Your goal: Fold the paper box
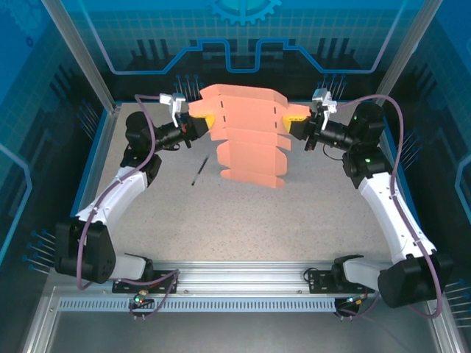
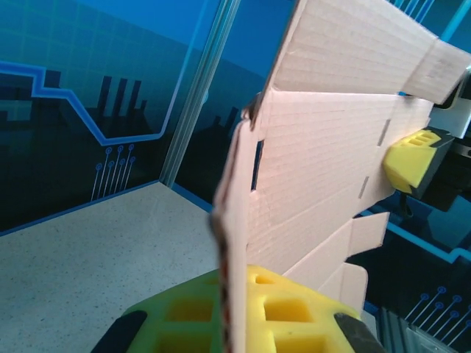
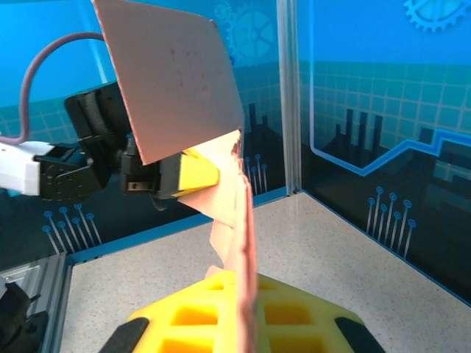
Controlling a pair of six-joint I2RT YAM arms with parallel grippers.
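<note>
Top external view: the box (image 1: 246, 136), light bendy card that creases easily, hangs in the air above the surface, left hand (image 1: 208, 121) and right hand (image 1: 294, 116) each pinching a side edge.

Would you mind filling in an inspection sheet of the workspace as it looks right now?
Surface: speckled grey table, flat, no spills seen.
Job's things: paper box, an unfolded salmon-pink cut-out, held up off the table between the two arms.
Clutter: one thin dark stick lying on the table, left of the card.
Grippers: left gripper shut on the card's left edge; right gripper has the right edge between its fingers, no gap visible.
Cables: purple cables loop along both arms, clear of the card.
Surroundings: blue printed walls; metal rail at the near edge.
</note>
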